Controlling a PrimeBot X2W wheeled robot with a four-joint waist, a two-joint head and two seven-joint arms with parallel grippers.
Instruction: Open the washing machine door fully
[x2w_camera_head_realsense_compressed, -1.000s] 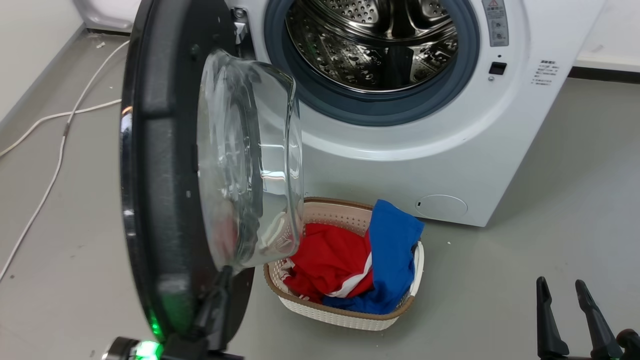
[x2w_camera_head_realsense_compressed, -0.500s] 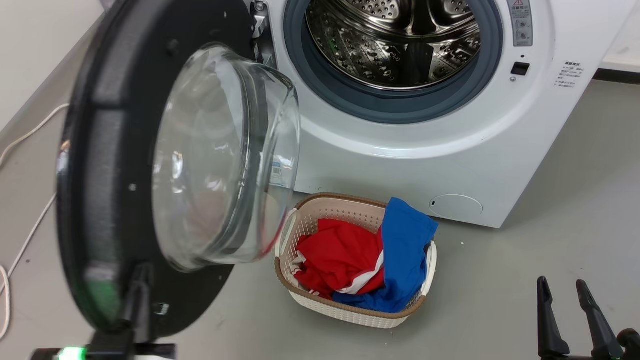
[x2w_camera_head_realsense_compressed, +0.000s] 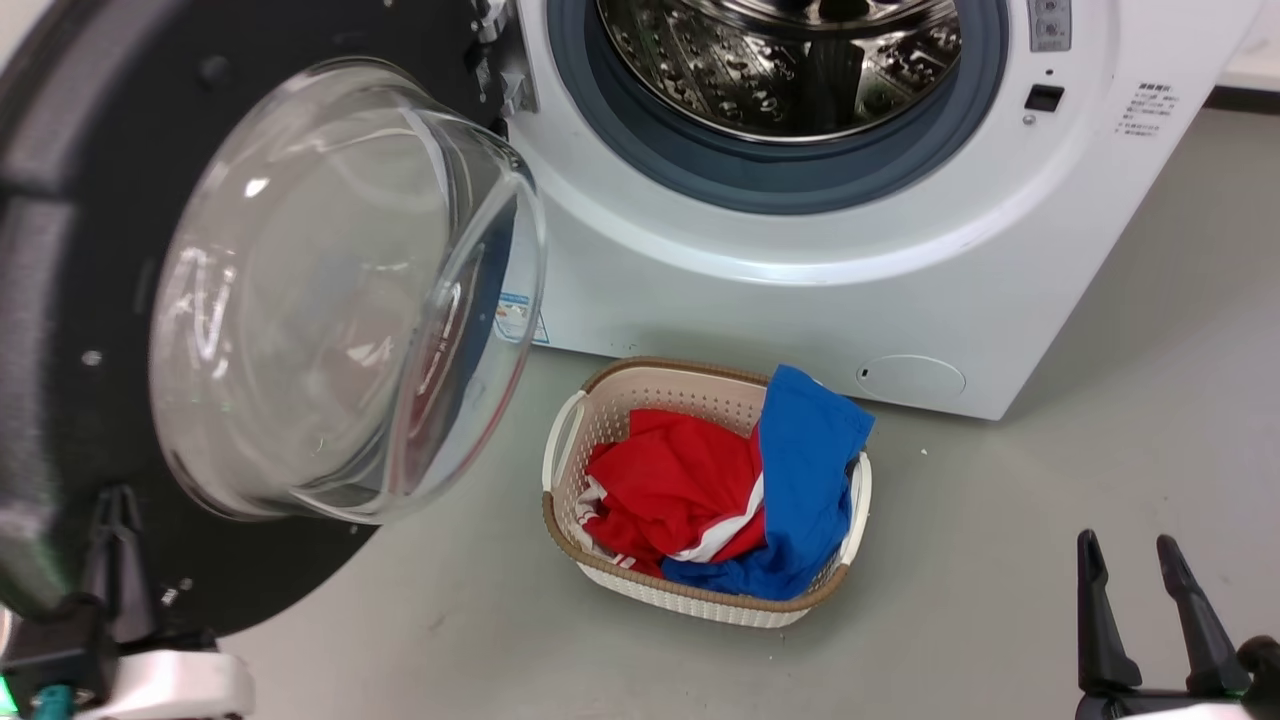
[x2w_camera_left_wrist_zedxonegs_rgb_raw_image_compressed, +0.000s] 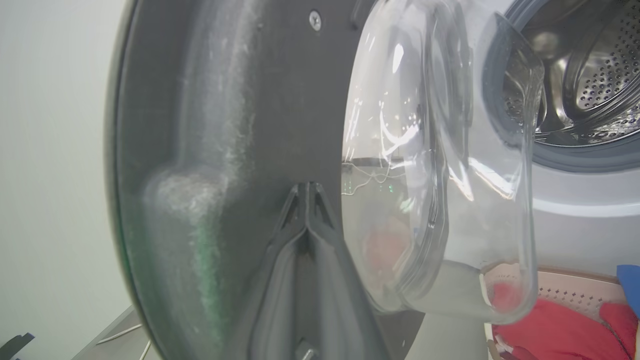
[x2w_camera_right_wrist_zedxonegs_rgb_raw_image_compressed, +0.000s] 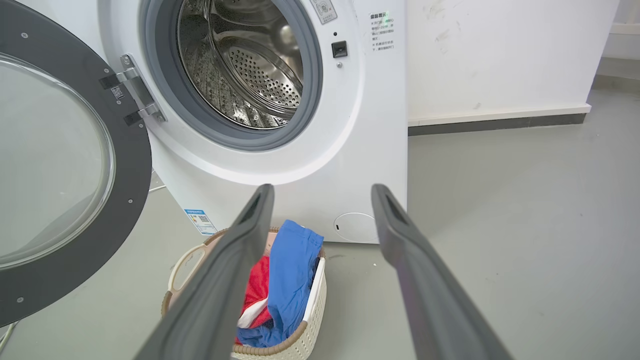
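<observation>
Head view showed the big white boxy front-loading washing machine (x2w_camera_head_realsense_compressed: 760, 290) standing on the grey floor (x2w_camera_head_realsense_compressed: 1100, 420), its perforated steel drum (x2w_camera_head_realsense_compressed: 790, 60) bare inside the round grey rubber gasket (x2w_camera_head_realsense_compressed: 760, 185). The large round glossy black washing machine door (x2w_camera_head_realsense_compressed: 60, 280) was swung far out to the machine's left on its metal hinge (x2w_camera_right_wrist_zedxonegs_rgb_raw_image_compressed: 135, 90), inner face and clear bulging glass bowl (x2w_camera_head_realsense_compressed: 330, 290) turned toward the camera. The left gripper (x2w_camera_left_wrist_zedxonegs_rgb_raw_image_compressed: 305, 187) was clenched, its two dark fingertips meeting with nothing seen between them, lying against the lower part of the door's black inner face beside the glass bowl. The right gripper (x2w_camera_head_realsense_compressed: 1128, 545) was released, fingers spread wide and empty above the floor, well apart from the machine and the door. A cream perforated plastic basket with a brown rim (x2w_camera_head_realsense_compressed: 700, 605) sat on the floor just before the machine's lower front edge, holding a red garment (x2w_camera_head_realsense_compressed: 670, 490) and a blue garment (x2w_camera_head_realsense_compressed: 805, 470) that draped over it.
</observation>
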